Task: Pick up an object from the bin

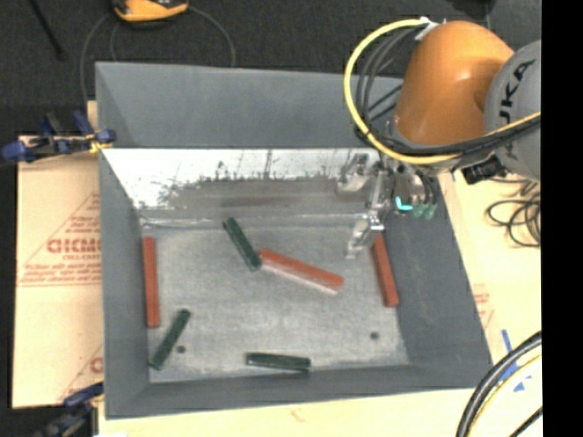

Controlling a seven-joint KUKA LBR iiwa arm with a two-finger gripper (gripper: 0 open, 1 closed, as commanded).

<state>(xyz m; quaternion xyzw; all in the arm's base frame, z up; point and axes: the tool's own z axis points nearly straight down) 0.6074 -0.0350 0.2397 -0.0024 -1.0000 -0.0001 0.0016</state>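
Orange-covered gripper (366, 235) hangs seemingly over right-hand red stick (384, 276).

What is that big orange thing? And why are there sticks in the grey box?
The orange thing is a cover on a robot arm. One camera looks down from above, a bit to one side, and the arm reaches in from the right. At its end is a gripper, the robot's metal hand. It hangs inside the grey bin, at the top end of the right red stick. I cannot tell if it holds anything. On the floor also lie the left red stick, the middle red stick, and three dark green sticks: one touching the middle red one and two near the front.
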